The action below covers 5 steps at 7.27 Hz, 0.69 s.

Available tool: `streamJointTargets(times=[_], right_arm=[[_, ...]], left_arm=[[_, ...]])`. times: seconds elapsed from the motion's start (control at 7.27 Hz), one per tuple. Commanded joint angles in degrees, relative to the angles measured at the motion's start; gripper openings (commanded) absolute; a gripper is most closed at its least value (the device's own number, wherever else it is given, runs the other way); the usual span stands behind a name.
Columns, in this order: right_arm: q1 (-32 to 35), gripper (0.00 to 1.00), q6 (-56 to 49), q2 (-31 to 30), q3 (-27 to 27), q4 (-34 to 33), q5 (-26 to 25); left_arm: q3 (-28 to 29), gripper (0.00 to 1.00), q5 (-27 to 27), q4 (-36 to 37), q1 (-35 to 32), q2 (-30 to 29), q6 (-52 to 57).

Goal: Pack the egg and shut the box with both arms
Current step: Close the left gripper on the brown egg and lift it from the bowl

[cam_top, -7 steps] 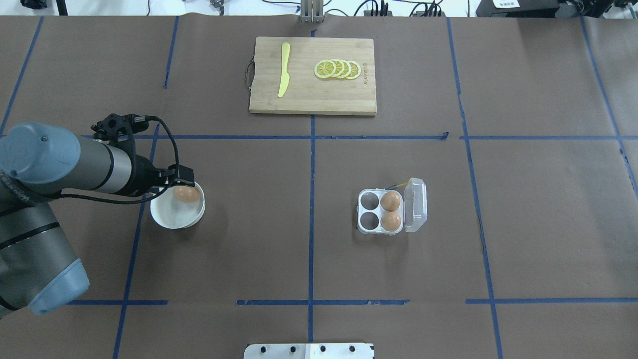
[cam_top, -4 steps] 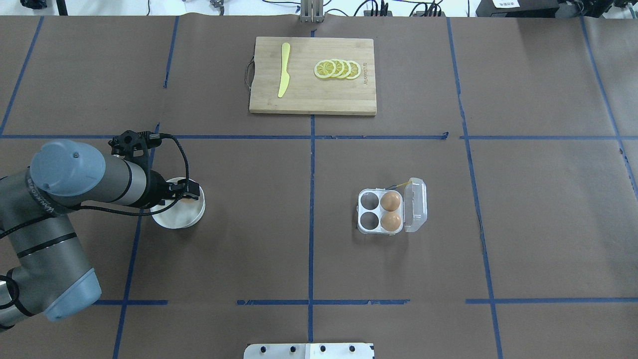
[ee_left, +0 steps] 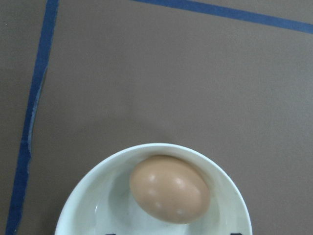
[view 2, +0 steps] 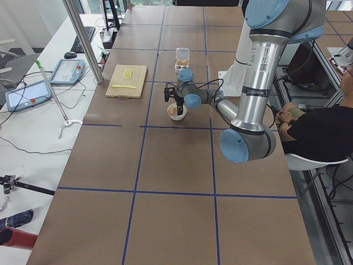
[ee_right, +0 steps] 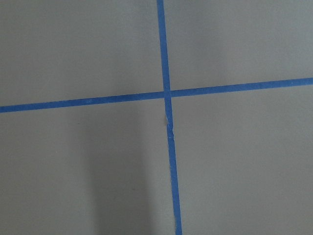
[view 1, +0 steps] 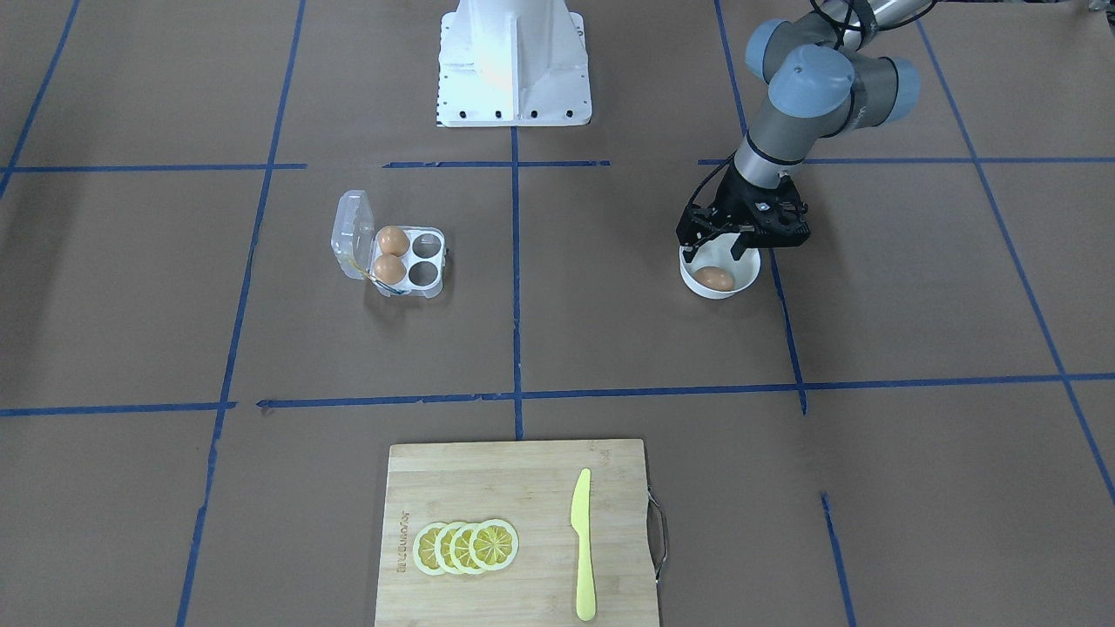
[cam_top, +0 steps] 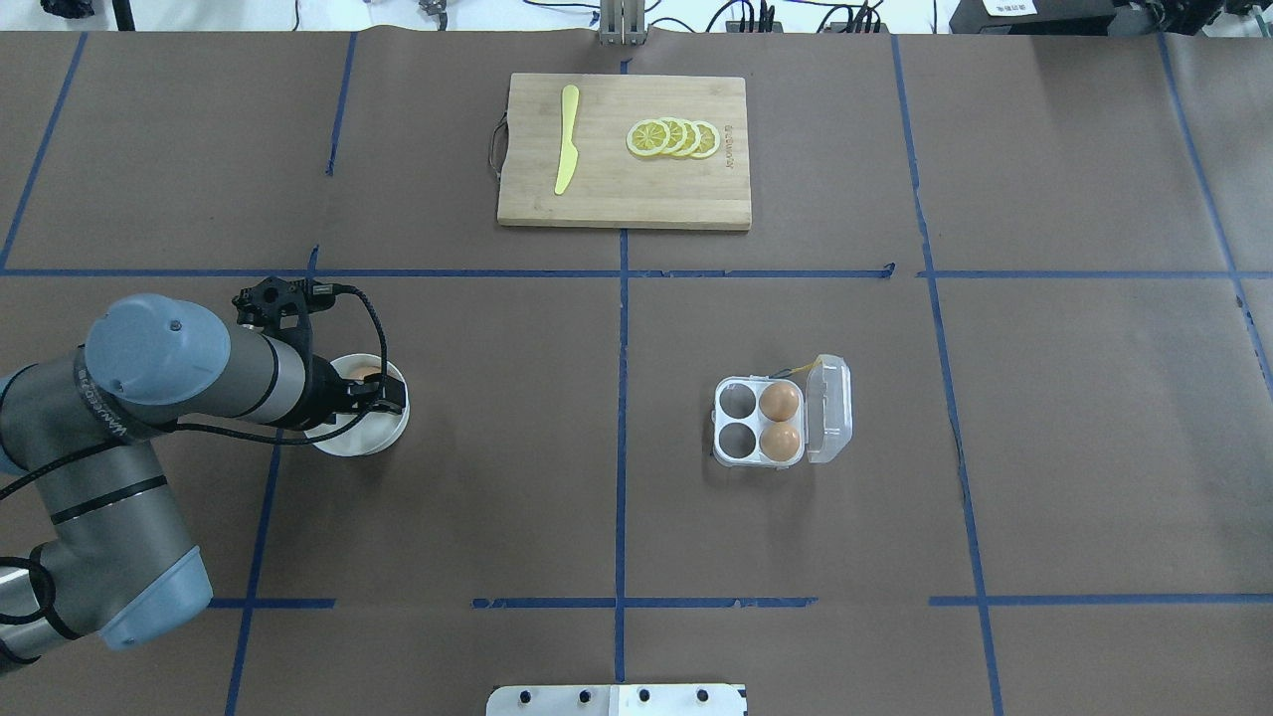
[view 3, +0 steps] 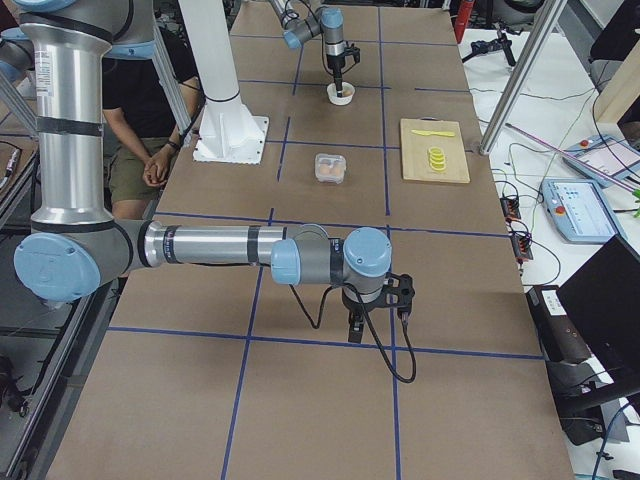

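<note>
A light-brown egg (ee_left: 169, 188) lies in a round white bowl (cam_top: 356, 436) on the table's left side; it also shows in the front view (view 1: 716, 279). My left gripper (view 1: 715, 253) hangs open just above the bowl, a finger on each side of the egg, not touching it. The clear box (cam_top: 758, 423) stands right of centre, lid (cam_top: 831, 408) open to the right, with two brown eggs (cam_top: 780, 401) in its right cups and two left cups bare. My right gripper (view 3: 375, 322) shows only in the right side view, far from the box; I cannot tell whether it is open.
A wooden cutting board (cam_top: 624, 194) at the far middle carries a yellow knife (cam_top: 567, 139) and lemon slices (cam_top: 674, 138). The white pedestal base (view 1: 512, 61) stands at the robot's edge. Blue tape lines cross the brown table cover.
My left gripper has come down lower over the bowl, so it now covers most of the egg in the overhead view. The box and its eggs have not moved.
</note>
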Motion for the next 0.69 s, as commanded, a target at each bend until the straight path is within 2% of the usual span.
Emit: streamJointTargets(times=[0.0, 0.55], right_arm=[[0.0, 1.00, 0.0, -0.2, 0.0, 0.0, 0.4], [0.0, 1.00, 0.0, -0.6, 0.0, -0.1, 2.4]], left_arm=[[0.5, 0.83, 0.0, 0.3, 0.0, 0.0, 0.1], [1.0, 0.83, 4.1, 2.1, 0.0, -0.8, 1.3]])
